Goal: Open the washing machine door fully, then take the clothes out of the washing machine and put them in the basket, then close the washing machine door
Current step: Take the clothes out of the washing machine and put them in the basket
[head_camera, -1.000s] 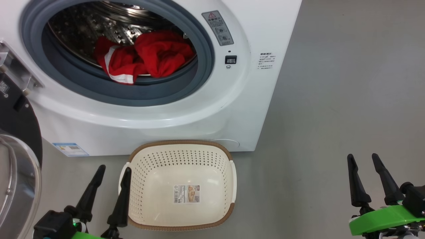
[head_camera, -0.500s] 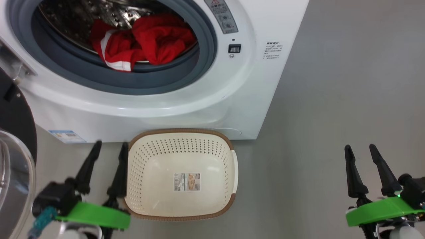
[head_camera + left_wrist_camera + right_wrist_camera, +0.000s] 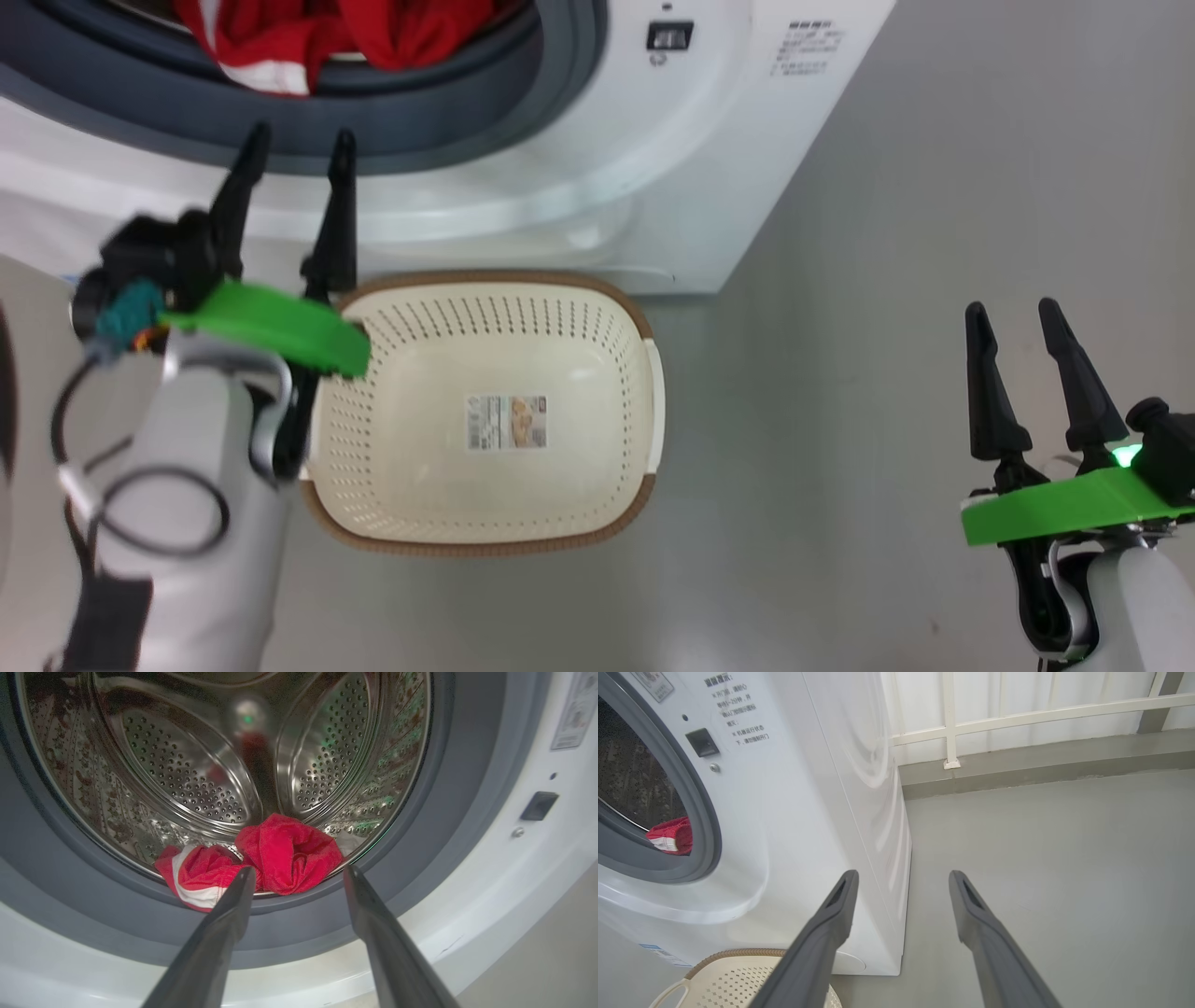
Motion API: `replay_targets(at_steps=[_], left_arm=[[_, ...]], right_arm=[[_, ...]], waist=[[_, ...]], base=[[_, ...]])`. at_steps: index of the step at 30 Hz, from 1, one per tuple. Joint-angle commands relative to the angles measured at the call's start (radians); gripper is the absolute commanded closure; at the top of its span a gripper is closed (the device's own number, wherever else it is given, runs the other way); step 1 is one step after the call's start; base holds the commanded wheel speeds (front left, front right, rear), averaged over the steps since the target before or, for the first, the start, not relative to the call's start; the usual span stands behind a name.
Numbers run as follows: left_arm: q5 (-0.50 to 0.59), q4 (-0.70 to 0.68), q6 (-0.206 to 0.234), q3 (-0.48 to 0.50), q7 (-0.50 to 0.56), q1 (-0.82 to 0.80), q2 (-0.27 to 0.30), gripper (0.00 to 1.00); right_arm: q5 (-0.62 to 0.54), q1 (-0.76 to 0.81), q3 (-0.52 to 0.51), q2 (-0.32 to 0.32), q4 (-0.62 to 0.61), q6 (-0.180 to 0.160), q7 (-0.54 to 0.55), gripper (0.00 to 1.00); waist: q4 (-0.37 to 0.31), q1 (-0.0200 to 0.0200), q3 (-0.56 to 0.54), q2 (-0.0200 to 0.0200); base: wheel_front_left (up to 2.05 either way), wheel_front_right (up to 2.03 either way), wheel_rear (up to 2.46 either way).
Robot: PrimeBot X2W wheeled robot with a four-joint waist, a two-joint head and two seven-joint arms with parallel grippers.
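The washing machine (image 3: pixel 597 187) stands with its opening uncovered. A pale slice of the washing machine door (image 3: pixel 23 299) shows at the head view's left edge. The red and white clothes (image 3: pixel 280 854) lie at the front lip of the steel drum (image 3: pixel 187 779). My left gripper (image 3: pixel 299 140) is open and empty, raised in front of the grey rubber ring, its fingers pointing at the clothes (image 3: pixel 280 37) and short of them. The empty basket (image 3: pixel 504 277) sits on the floor against the machine. My right gripper (image 3: pixel 1011 313) hangs open and empty over the floor to the right.
Grey floor (image 3: pixel 887 280) stretches to the right of the machine. In the right wrist view a white railing (image 3: pixel 1017 718) and a low kerb run along the back. My left forearm (image 3: pixel 196 485) and the gripper's green plate overlap the basket's left rim.
The head camera has tilted down, so the machine and basket slid up the picture. My left arm reached forward toward the drum opening. Both grippers stayed open.
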Motion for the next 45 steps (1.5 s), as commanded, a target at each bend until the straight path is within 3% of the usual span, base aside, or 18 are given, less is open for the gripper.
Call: replay_targets(at_steps=[1, 10, 22, 35, 36, 37, 38, 45], left_arm=[[0.011, 0.054, 0.004, 0.023, -0.005, -0.071, 0.028, 0.00], [0.034, 0.363, 0.012, 0.000, -0.002, -0.352, 0.049, 0.00], [0.041, 0.551, 0.016, -0.015, -0.004, -0.576, 0.084, 0.00], [0.056, 0.661, 0.026, -0.041, -0.005, -0.664, 0.135, 0.02], [0.058, 0.664, 0.026, -0.045, -0.005, -0.667, 0.137, 0.53], [0.061, 0.667, 0.025, -0.049, -0.005, -0.668, 0.139, 0.69], [0.062, 0.668, 0.024, -0.052, -0.005, -0.668, 0.140, 1.00], [0.037, 0.561, 0.028, -0.024, -0.005, -0.614, 0.133, 1.00]], right_arm=[[-0.001, -0.019, 0.023, -0.001, -0.024, 0.007, -0.006, 0.00], [0.007, -0.059, 0.038, 0.009, -0.028, 0.007, -0.006, 0.00], [0.030, -0.107, 0.076, 0.011, -0.032, 0.007, -0.006, 0.00], [0.055, -0.115, 0.090, 0.012, -0.035, 0.007, -0.006, 0.00], [0.056, -0.116, 0.089, 0.012, -0.035, 0.007, -0.006, 0.00], [0.057, -0.116, 0.088, 0.012, -0.035, 0.007, -0.006, 0.00], [0.057, -0.116, 0.088, 0.012, -0.036, 0.007, -0.006, 0.00], [0.049, -0.120, 0.072, 0.012, -0.041, 0.007, -0.006, 0.00]], waist=[[-0.029, 0.0000, 0.078, 0.0000], [-0.069, 0.0000, 0.147, 0.0000], [-0.114, 0.0000, 0.217, 0.0000], [-0.163, 0.0000, 0.248, 0.0000], [-0.164, 0.0000, 0.247, 0.0000], [-0.164, 0.0000, 0.247, 0.0000], [-0.165, 0.0000, 0.246, 0.0000], [-0.138, 0.0000, 0.224, 0.0000]], base=[[0.00, 0.00, 0.00], [0.00, 0.00, 0.00], [0.00, 0.00, 0.00], [0.00, 0.00, 0.00], [0.00, 0.00, 0.00], [0.00, 0.00, 0.00], [0.00, 0.00, 0.00], [0.00, 0.00, 0.00]])
